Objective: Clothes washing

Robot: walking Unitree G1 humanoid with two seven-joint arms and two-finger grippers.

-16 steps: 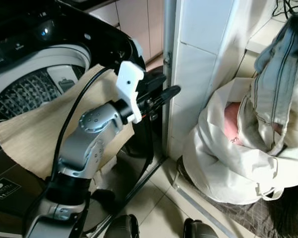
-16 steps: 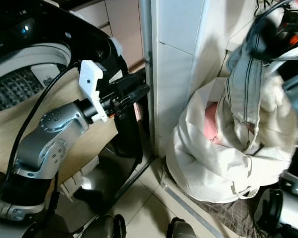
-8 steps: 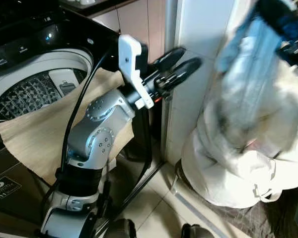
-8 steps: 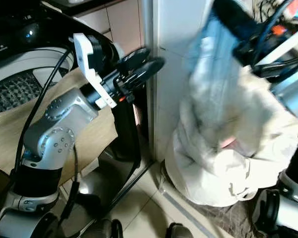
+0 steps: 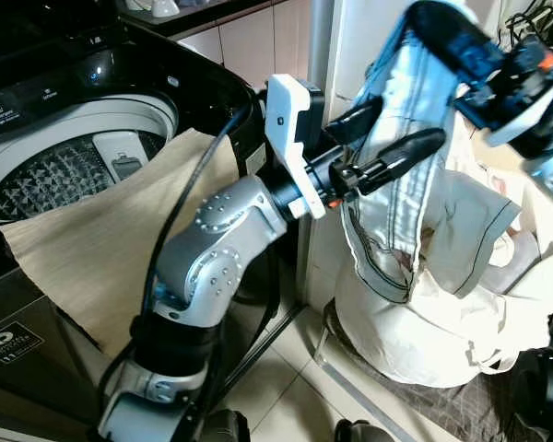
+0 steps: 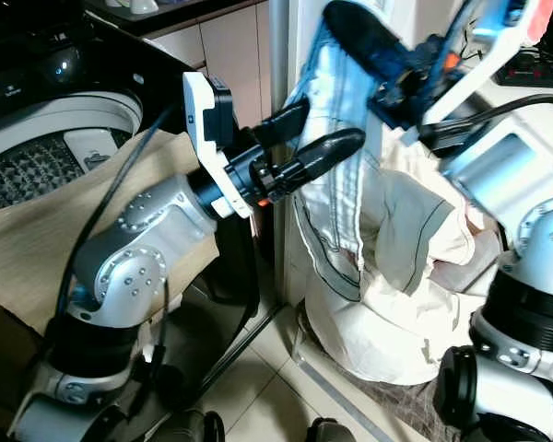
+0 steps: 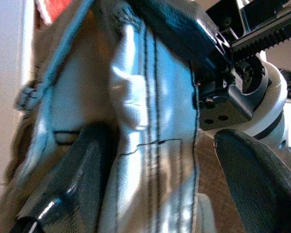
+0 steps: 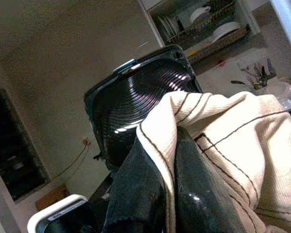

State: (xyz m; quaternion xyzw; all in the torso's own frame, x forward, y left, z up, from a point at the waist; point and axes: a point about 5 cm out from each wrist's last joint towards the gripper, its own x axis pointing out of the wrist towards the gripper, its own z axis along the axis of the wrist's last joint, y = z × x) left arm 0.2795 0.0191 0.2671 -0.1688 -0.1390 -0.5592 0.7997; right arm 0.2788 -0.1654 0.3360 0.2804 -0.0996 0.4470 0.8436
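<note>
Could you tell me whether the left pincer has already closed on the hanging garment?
No: the left pincer is open, its fingers standing either side of the pale garment that the right pincer holds up.

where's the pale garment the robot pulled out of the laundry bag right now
The pale garment hangs from the right gripper, above the white laundry bag, with the open left gripper around it.
</note>
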